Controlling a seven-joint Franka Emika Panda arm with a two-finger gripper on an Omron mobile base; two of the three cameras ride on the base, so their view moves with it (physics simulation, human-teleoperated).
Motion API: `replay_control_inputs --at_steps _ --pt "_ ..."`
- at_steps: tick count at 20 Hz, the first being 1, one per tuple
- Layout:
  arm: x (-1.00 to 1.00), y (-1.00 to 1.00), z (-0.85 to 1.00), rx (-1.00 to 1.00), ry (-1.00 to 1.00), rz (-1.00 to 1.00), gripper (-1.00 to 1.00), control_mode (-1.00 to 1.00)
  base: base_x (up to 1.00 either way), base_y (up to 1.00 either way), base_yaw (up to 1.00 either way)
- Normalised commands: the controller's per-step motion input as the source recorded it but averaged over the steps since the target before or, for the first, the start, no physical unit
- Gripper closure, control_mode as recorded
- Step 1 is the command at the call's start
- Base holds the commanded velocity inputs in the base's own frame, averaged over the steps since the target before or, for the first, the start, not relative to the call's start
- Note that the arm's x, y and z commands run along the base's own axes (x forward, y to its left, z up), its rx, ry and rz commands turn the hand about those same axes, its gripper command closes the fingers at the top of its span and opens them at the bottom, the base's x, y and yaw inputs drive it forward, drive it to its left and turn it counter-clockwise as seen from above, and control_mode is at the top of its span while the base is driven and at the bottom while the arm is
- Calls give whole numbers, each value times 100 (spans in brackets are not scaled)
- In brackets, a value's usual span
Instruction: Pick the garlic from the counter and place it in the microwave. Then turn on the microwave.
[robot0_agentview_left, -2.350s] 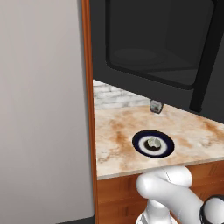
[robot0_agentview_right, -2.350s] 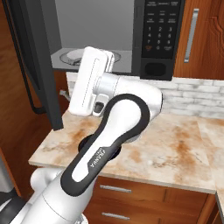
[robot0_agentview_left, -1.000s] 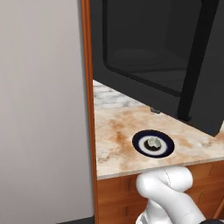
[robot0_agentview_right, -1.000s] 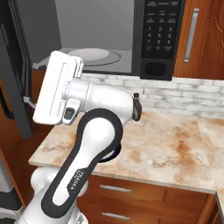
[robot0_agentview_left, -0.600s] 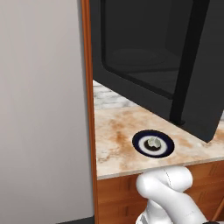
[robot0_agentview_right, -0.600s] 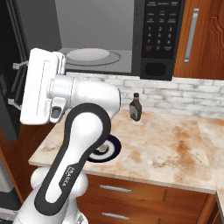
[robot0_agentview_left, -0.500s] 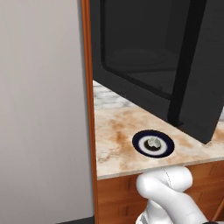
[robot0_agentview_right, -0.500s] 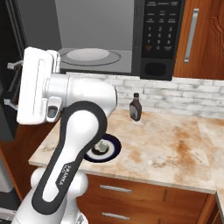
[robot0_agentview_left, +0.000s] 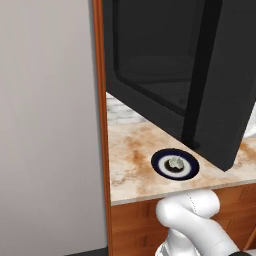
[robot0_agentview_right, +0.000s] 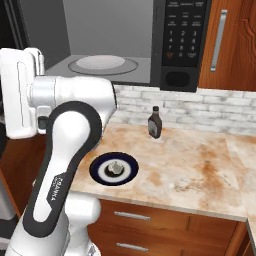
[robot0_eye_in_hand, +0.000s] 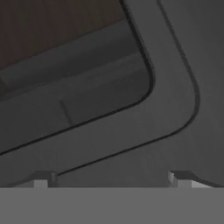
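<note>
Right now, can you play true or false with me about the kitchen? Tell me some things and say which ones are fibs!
1. The microwave door is open. True.
2. The garlic is already inside the microwave. False: it sits on the blue-rimmed plate on the counter.
3. A dark sauce bottle stands near the brick wall. True.
4. The gripper is holding the garlic. False: its jaws are open and empty, facing the dark door.
5. The microwave has a white round plate inside. True.
</note>
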Motion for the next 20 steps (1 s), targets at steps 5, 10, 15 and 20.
replay_control_inputs --at_steps 5,10,15,20 --pt "-2 29 0 -5 -23 -1 -100 -100 0 0 0" --pt "-2 27 0 -3 -24 -7 -100 -100 0 0 0" --pt "-6 19 -5 -3 -27 -17 -100 -100 0 0 0" --pt "-1 16 -13 -2 -23 -25 -100 -100 0 0 0"
